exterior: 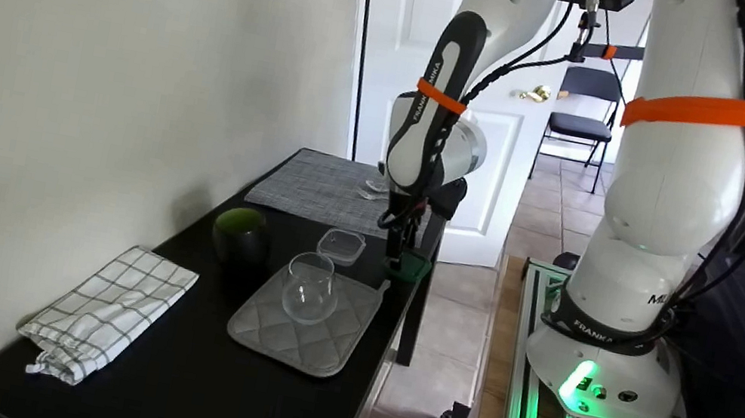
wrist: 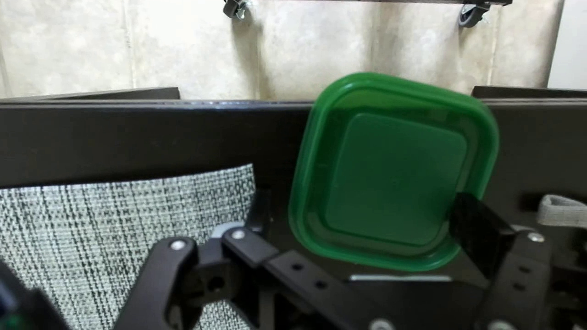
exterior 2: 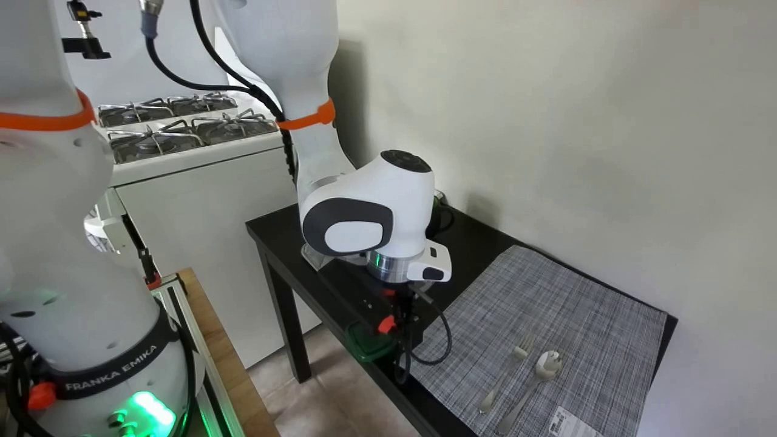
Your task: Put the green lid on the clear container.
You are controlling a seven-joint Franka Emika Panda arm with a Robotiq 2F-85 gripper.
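Observation:
The green lid (exterior: 414,268) is a rounded square of green plastic at the table's edge; it also shows in an exterior view (exterior 2: 369,343). In the wrist view the lid (wrist: 396,178) overlaps the table's edge line. My gripper (wrist: 362,211) is open; one finger is beside the lid's left side and the other overlaps its lower right rim. I cannot tell whether that finger touches it. The gripper (exterior: 400,254) points down over the lid. The clear container (exterior: 341,245), low, squarish and transparent, stands near the gripper on the black table, and is out of the wrist view.
A clear stemless glass (exterior: 310,290) stands on a grey quilted pot holder (exterior: 287,343). A dark mug (exterior: 241,238), green inside, is near the wall. A checked towel (exterior: 113,309) lies at the near end. A grey placemat (exterior 2: 546,321) holds a fork (exterior 2: 507,376) and spoon (exterior 2: 534,388).

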